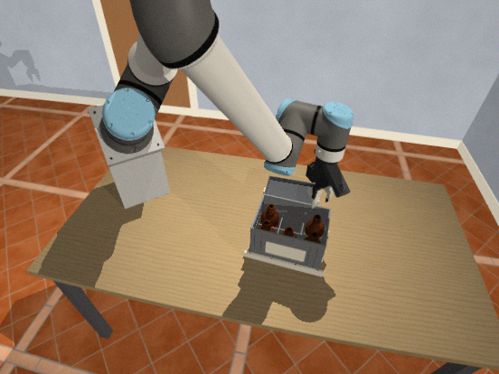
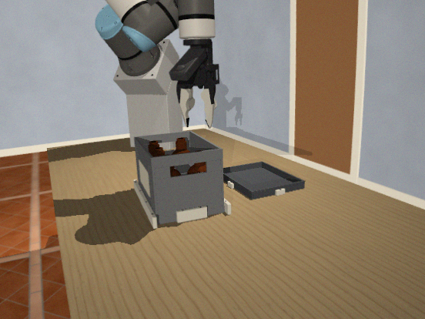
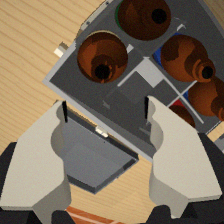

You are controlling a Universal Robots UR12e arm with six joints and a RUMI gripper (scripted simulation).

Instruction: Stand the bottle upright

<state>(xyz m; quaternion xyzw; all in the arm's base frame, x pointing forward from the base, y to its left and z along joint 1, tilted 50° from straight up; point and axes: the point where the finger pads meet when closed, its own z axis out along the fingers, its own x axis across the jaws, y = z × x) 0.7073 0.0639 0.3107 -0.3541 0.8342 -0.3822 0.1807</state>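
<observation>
- The gripper hangs fingers-down above the crate, clear of its rim, near the side that faces the tray.
- Its two pale fingers stand apart, and I see nothing between them.
- The crate sits level on the tabletop, its walls upright.
- All five brown bottles are inside it, in two rows, with the necks pointing up.
- On the side toward the tray there are two, one bottle at one end and another bottle at the other; the compartment between them has no bottle.
- The other three make up the far row.
- Which one has the odd neck I can't tell from here, only that it's among those in the crate.
- The tray lies flat just beside the crate, with no bottle on it.
- Pale strips run along the crate's foot.
</observation>
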